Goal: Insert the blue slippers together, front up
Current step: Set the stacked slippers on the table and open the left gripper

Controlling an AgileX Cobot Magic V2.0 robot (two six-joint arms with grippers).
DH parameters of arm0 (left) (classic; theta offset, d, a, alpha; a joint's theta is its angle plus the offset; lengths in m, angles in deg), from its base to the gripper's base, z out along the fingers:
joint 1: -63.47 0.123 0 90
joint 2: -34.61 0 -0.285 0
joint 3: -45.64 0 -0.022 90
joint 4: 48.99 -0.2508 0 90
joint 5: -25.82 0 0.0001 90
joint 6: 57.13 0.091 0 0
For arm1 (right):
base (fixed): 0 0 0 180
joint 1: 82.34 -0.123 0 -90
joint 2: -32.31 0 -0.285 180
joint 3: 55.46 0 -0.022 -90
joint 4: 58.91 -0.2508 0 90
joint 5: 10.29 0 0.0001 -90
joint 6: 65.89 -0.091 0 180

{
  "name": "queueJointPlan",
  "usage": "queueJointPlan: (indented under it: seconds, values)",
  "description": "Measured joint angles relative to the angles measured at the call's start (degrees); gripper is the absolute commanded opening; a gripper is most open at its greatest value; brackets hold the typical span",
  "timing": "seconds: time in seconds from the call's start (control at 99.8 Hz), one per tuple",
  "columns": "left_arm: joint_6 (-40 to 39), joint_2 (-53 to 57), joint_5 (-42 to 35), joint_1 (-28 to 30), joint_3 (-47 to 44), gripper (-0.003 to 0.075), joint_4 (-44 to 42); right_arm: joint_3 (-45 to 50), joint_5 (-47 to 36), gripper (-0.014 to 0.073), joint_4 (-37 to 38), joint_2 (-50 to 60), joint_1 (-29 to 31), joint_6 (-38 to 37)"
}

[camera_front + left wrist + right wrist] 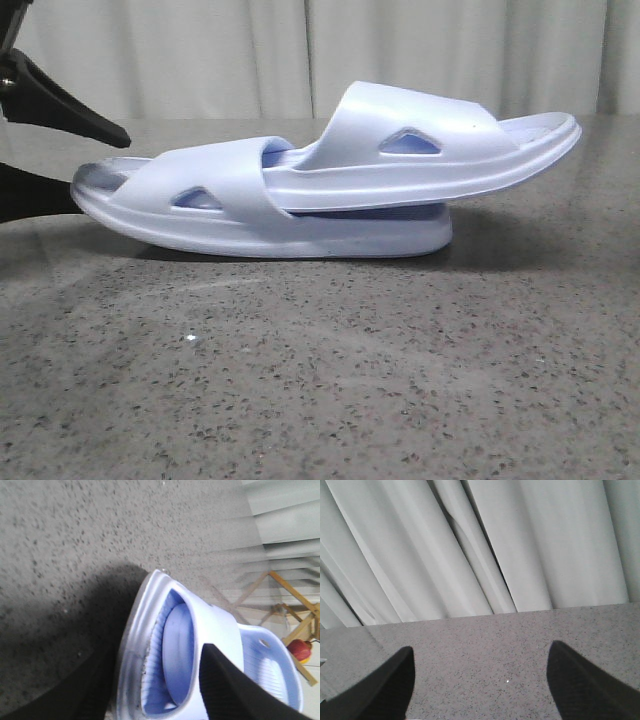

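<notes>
Nesting step nearly done: upper slipper (pixel 440 140) tucked into lower slipper (pixel 250 215) on desk (pixel 320 380), left fingers (pixel 70 125) apart at nine o'clock, right fingers (pixel 570 680) apart; next, withdraw.

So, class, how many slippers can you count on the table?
2. The lower slipper lies flat on the table, toe towards the left gripper; the upper slipper is tucked under its strap, toe sticking out right.
</notes>
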Motion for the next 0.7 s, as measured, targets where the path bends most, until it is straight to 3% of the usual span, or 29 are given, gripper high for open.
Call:
queueJointPlan:
  seconds: [0.371,0.701]
  values:
    - [12.4,3.7,-12.1,0.0,0.3,0.0344,0.0,0.0,0.1,0.0478,0.7,0.0,0.0,0.0]
    - [25.6,18.0,-20.2,0.0,0.3,0.0340,-2.4,1.8,-1.1,0.0478,11.0,0.0,0.0,0.0]
